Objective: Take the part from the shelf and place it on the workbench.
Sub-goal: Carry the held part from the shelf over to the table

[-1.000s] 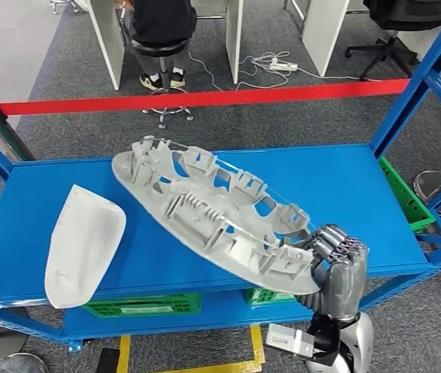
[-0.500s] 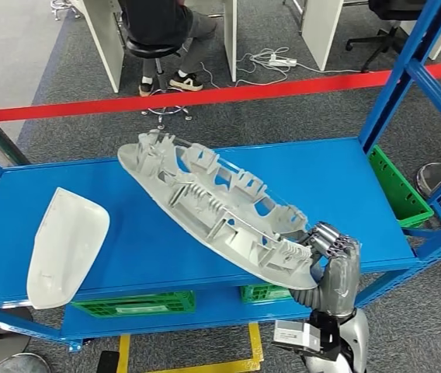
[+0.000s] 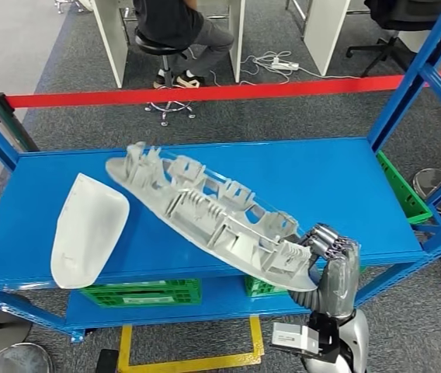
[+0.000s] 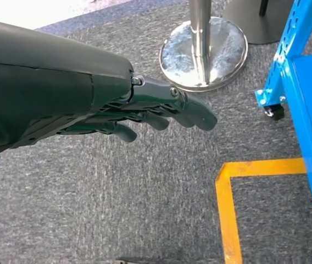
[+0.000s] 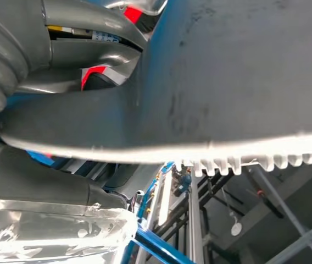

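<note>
A long grey ribbed plastic part (image 3: pixel 206 214) lies slantwise over the blue shelf (image 3: pixel 300 179), its near end past the shelf's front edge. My right hand (image 3: pixel 334 268) grips that near end, fingers wrapped over the top. In the right wrist view the part's underside (image 5: pixel 229 93) is close to the camera, with fingers (image 5: pixel 88 38) curled around it. A smaller smooth grey part (image 3: pixel 88 229) rests on the shelf's left side. My left hand (image 4: pixel 154 107) hangs over the carpet, fingers apart, holding nothing.
Blue uprights (image 3: pixel 411 78) frame the shelf on the right. Green crates (image 3: pixel 142 294) sit on the lower level. A red barrier belt (image 3: pixel 206 95) runs behind, with a seated person (image 3: pixel 177 23) at white desks. A metal post base (image 4: pixel 204 49) and yellow floor tape (image 4: pixel 229 209) lie near my left hand.
The view has swung between frames. The long part's far end sits a little lower and further left over the shelf; my right hand keeps its grip.
</note>
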### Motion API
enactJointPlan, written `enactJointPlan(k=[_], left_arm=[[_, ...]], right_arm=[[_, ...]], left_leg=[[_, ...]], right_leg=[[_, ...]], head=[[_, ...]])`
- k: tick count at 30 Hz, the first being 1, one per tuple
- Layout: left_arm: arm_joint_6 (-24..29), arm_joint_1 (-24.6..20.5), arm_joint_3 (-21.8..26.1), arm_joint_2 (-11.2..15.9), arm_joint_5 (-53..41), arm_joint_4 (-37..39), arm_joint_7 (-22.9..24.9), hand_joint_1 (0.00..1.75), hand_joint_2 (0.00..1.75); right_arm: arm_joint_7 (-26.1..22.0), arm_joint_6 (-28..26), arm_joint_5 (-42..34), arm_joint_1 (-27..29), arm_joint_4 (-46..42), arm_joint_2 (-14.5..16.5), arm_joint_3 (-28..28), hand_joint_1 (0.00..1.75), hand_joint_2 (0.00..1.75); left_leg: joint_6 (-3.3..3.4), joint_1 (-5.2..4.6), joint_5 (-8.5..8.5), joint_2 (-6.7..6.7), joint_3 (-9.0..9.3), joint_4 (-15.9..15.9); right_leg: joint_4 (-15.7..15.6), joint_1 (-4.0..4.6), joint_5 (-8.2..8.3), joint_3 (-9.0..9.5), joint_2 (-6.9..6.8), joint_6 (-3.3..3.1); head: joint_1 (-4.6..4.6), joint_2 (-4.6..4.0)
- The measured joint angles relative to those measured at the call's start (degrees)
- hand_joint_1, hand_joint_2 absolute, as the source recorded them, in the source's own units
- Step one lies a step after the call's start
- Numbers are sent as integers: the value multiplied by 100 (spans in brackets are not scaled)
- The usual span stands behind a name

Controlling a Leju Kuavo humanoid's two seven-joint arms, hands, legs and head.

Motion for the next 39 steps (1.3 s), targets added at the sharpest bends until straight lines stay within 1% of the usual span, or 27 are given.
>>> enactJointPlan(k=[1, 2, 3, 5, 7, 10, 12, 13, 15, 16, 17, 19, 20, 22, 23, 25, 26, 27, 28, 30, 31, 32, 33, 34, 36, 38, 39], left_arm=[[1, 2, 0, 0, -1, 0, 0, 0, 175], [2, 4, 1, 0, -1, 0, 0, 0, 175], [3, 6, 1, 0, -1, 0, 0, 0, 175], [4, 5, 1, -2, -1, 0, 0, 0, 175], [6, 2, 2, -4, -1, 0, 0, 0, 175], [9, -2, 5, -10, -1, 1, 0, 0, 175], [13, 0, 9, -10, -2, 1, 0, 0, 175], [14, 1, 11, -7, -3, 1, 0, 0, 175], [15, 3, 13, -7, -5, 1, 1, 0, 175], [15, 3, 14, -6, -5, 0, 3, 0, 175], [15, 2, 15, -6, -6, 1, 5, 0, 175], [15, -1, 17, -5, -8, 1, 9, 0, 175], [15, -6, 18, -5, -10, 1, 9, 0, 175], [15, -26, 20, -5, -15, 0, 9, 0, 175], [15, -35, 20, -6, -17, 0, 9, 0, 175], [16, -36, 21, -5, -18, 1, 9, 0, 175], [17, -33, 22, -5, -18, 1, 9, 0, 175], [18, -33, 24, -5, -18, 2, 9, 0, 175], [19, -35, 26, -7, -19, 2, 9, 0, 175], [19, -43, 28, -7, -23, 2, 9, 0, 175], [19, -44, 30, -7, -27, 2, 9, 0, 175], [18, -43, 31, -6, -33, 2, 9, 0, 175], [17, -42, 32, -5, -38, 2, 9, 0, 175], [17, -42, 35, -4, -42, 2, 9, 0, 175], [18, -43, 40, -3, -49, 2, 9, 0, 175], [19, -44, 45, -1, -56, 1, 9, 0, 175], [19, -45, 47, 0, -59, 1, 10, 0, 175]], right_arm=[[0, 0, -1, 3, 5, -10, 5, 175, 175], [0, 0, -2, 5, 10, -19, 11, 175, 175], [0, -1, -2, 6, 14, -26, 15, 175, 175], [0, -2, -4, -2, 16, -33, 18, 175, 175], [0, -3, -4, -22, 15, -33, 20, 175, 175], [3, -4, -13, -31, 14, -38, 19, 175, 175], [3, -4, -31, -31, 13, -40, 16, 175, 175], [2, -4, -43, -31, 12, -40, 16, 175, 175], [-4, -4, -67, -27, 11, -40, 14, 175, 175], [-8, -4, -78, -23, 11, -40, 13, 175, 175], [-13, -4, -87, -18, 11, -40, 11, 175, 175], [-21, -5, -99, -9, 11, -40, 10, 175, 175], [-25, -5, -102, -6, 10, -40, 10, 175, 175], [-30, -7, -103, 2, -6, -40, 8, 175, 175], [-32, -7, -103, 4, -16, -40, 7, 175, 175], [-36, -8, -103, 6, -32, -40, 8, 175, 175], [-38, -8, -105, 7, -36, -40, 8, 175, 175], [-42, -9, -108, 10, -38, -40, 8, 175, 175], [-49, -9, -111, 12, -39, -40, 8, 175, 175], [-91, -9, -117, 22, -39, -40, 7, 175, 175], [-126, -9, -122, 31, -39, -40, 5, 175, 175], [-165, -9, -128, 45, -39, -40, 2, 175, 175], [-201, -10, -135, 58, -43, -40, -2, 175, 175], [-232, -10, -141, 68, -52, -40, -7, 175, 175], [-285, -10, -143, 73, -91, -39, -16, 175, 175], [-341, -10, -139, 77, -152, -31, -34, 175, 175], [-367, -11, -140, 84, -181, -24, -50, 175, 175]], left_leg=[[8, -16, 29, 2, -38, 3], [10, -30, 58, 2, -75, 7], [8, -41, 86, 2, -109, 10], [-13, -54, 135, -4, -156, 15], [-61, -67, 179, -6, -194, 25], [-162, -63, 252, -5, -240, 39], [-235, -43, 67, -10, -320, 177], [-269, -28, -152, -12, -397, 382], [-327, 6, -667, -13, -589, 1045], [-349, 23, -822, -13, -646, 1348], [-366, 38, -858, -13, -635, 1514], [-378, 64, -628, -13, -351, 1286], [-372, 72, -485, -14, -95, 948], [-328, 65, -403, -21, 376, 243], [-298, 53, -424, -26, 491, 37], [-220, 30, -409, -28, 486, -64], [-174, 28, -357, -15, 451, -78], [-122, 29, -295, -2, 406, -92], [-75, 33, -225, 11, 348, -108], [-18, 21, -95, 22, 192, -107], [-9, 10, -29, 23, 107, -103], [-8, -1, 37, 24, 20, -99], [-12, -10, 101, 25, -66, -95], [-22, -17, 163, 24, -148, -90], [-57, -31, 271, 19, -293, -64], [-112, -46, 369, 15, -390, -23], [-138, -48, 418, 15, -421, -13]], right_leg=[[278, 0, -116, -73, 0, 4], [370, 1, -127, -55, 0, 2], [242, 3, -40, 75, -1, -9], [-516, 18, 221, 586, -2, -55], [-1141, 46, 338, 992, 1, -101], [-1286, 66, 400, 1026, 7, -172], [-1310, 50, 487, 954, -4, -251], [-1321, 41, 537, 905, -12, -287], [-1317, 47, 630, 786, -21, -326], [-1311, 50, 678, 716, -23, -326], [-1303, 51, 728, 641, -23, -320], [-1275, 49, 820, 495, -19, -294], [-1256, 47, 861, 435, -16, -276], [-1223, 59, 938, 347, -14, -219], [-1218, 62, 981, 324, -18, -185], [-1238, 55, 1077, 300, -23, -115], [-1229, 45, 1068, 279, -19, -86], [-1158, 38, 960, 225, -13, -64], [-976, 33, 745, 146, -8, -46], [-292, 29, 153, -58, -5, -27], [80, 28, -40, -126, -5, -17], [341, 28, -94, -136, -6, -11], [432, 28, -20, -67, -6, -10], [329, 28, 133, 93, -6, -16], [-377, 32, 333, 693, -8, -38], [-1160, 46, 239, 1232, 4, -60], [-1365, 60, 174, 1345, 11, -73]], head=[[2, 0], [2, 0], [2, 0], [2, 0], [-3, 0], [7, 0], [-2, 0], [-11, 0], [-29, 0], [-29, 0], [-30, 0], [-30, 0], [-31, 0], [-27, 0], [-26, 0], [-18, 0], [-22, 0], [-16, 0], [-10, 0], [4, 0], [4, 0], [4, 0], [4, 0], [4, 0], [6, 0], [3, 0], [2, 0]])
